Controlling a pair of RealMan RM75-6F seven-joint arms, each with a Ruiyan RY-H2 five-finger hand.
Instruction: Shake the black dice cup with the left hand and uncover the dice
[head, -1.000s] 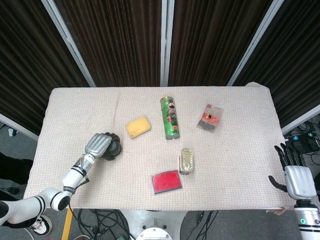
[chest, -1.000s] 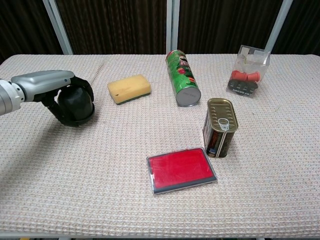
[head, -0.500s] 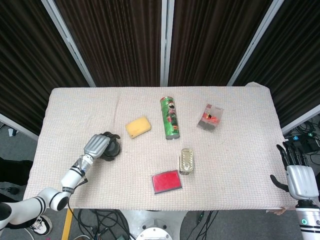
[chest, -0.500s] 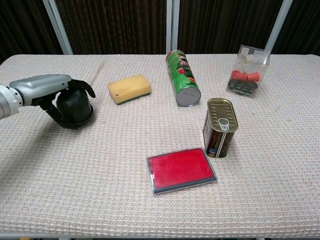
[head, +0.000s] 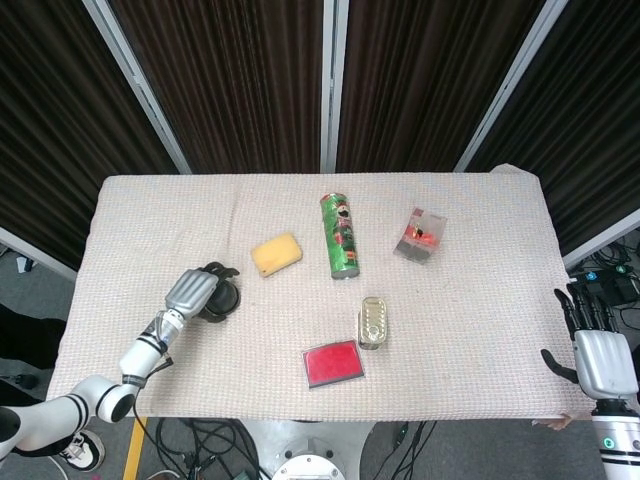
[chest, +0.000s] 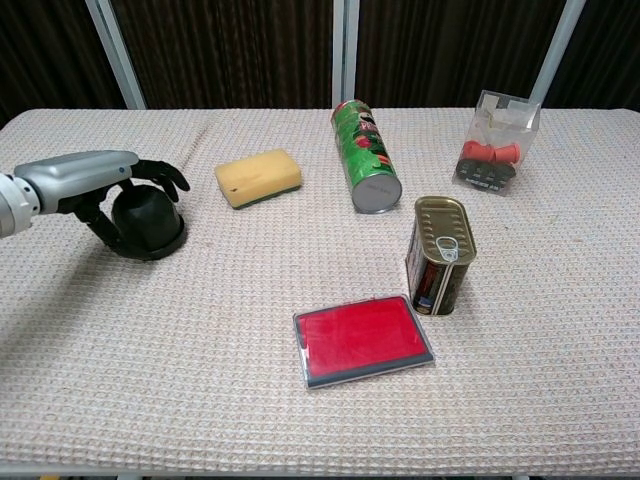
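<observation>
The black dice cup stands mouth down on the cloth at the left of the table, also seen from the head view. My left hand hovers just to its left, fingers spread loosely over the cup's top and the thumb low beside it; I see no firm grip. From above, that left hand covers the cup's left side. No dice show. My right hand hangs past the table's right edge, fingers apart and holding nothing.
A yellow sponge lies right of the cup. Further right are a green canister on its side, an upright tin, a red flat case near the front and a clear box at the back right.
My left hand's fingers have come off the cup and spread, and the hand has drawn slightly left. The cup now stands flat on the cloth. The right hand is still.
</observation>
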